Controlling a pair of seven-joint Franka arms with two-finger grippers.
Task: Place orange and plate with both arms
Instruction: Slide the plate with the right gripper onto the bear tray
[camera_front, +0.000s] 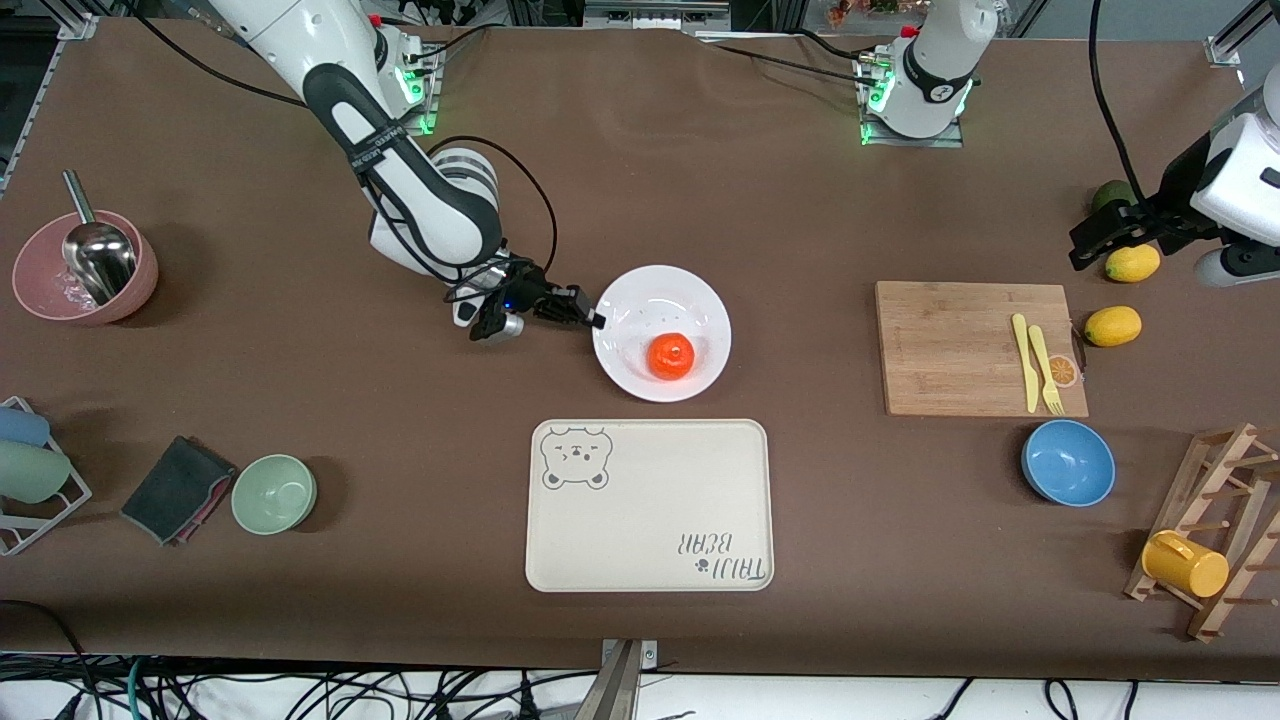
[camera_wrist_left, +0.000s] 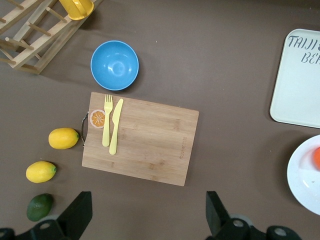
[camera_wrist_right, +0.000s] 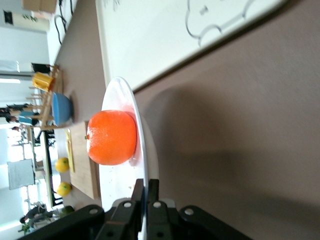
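The white plate (camera_front: 660, 295) lies between the bear-printed tray and the robots' bases. The orange (camera_front: 671, 356) sits in it, on the side toward the tray. My right gripper (camera_front: 597, 321) is shut on the plate's rim at the right arm's end. The right wrist view shows both fingers (camera_wrist_right: 146, 186) pinching the thin rim of the plate (camera_wrist_right: 112, 180), with the orange (camera_wrist_right: 112, 137) just ahead of them. My left gripper (camera_front: 1105, 235) hangs open over the lemons at the left arm's end of the table. Its fingers (camera_wrist_left: 148, 200) hold nothing; the plate (camera_wrist_left: 302, 182) shows at that view's edge.
The cream tray (camera_front: 648, 505) lies nearer the front camera than the plate. A wooden board (camera_front: 975, 345) carries a yellow fork and knife; two lemons (camera_front: 1112, 326) and a lime (camera_front: 1112, 192) lie beside it. Also here are a blue bowl (camera_front: 1068, 462), a green bowl (camera_front: 274, 493) and a pink bowl (camera_front: 85, 268).
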